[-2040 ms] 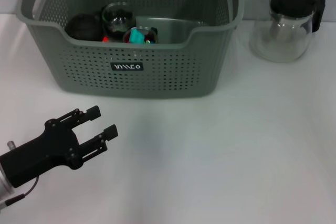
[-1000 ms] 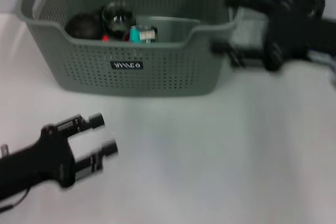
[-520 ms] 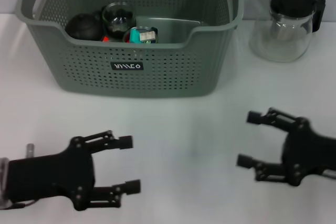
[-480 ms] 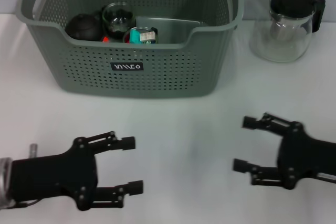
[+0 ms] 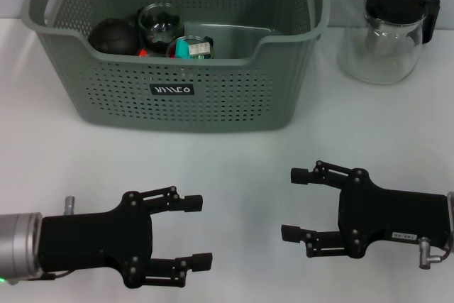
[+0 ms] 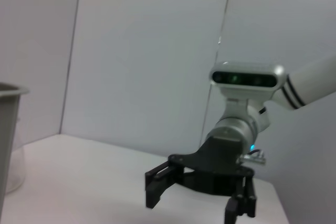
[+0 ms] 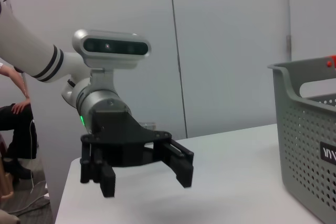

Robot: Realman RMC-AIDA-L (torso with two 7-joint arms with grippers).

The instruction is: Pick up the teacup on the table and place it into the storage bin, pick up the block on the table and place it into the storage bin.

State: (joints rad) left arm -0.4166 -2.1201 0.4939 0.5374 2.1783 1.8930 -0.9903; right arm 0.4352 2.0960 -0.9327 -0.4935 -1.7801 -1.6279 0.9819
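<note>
The grey-green storage bin (image 5: 213, 97) stands at the back of the white table; its corner also shows in the right wrist view (image 7: 310, 129). Inside it lie a glass teacup (image 5: 159, 22), a dark round object (image 5: 112, 35) and a teal block (image 5: 186, 47) resting in another cup. My left gripper (image 5: 200, 232) hovers low over the table's front left, open and holding nothing; the right wrist view shows it too (image 7: 139, 174). My right gripper (image 5: 290, 204) faces it from the front right, open and holding nothing, and appears in the left wrist view (image 6: 198, 200).
A glass jug (image 5: 386, 33) with a black lid stands at the back right, beside the bin. White table (image 5: 234, 168) lies between the bin and the two grippers.
Both grippers have moved inward toward each other near the table's front. The teal block inside the bin has shifted slightly.
</note>
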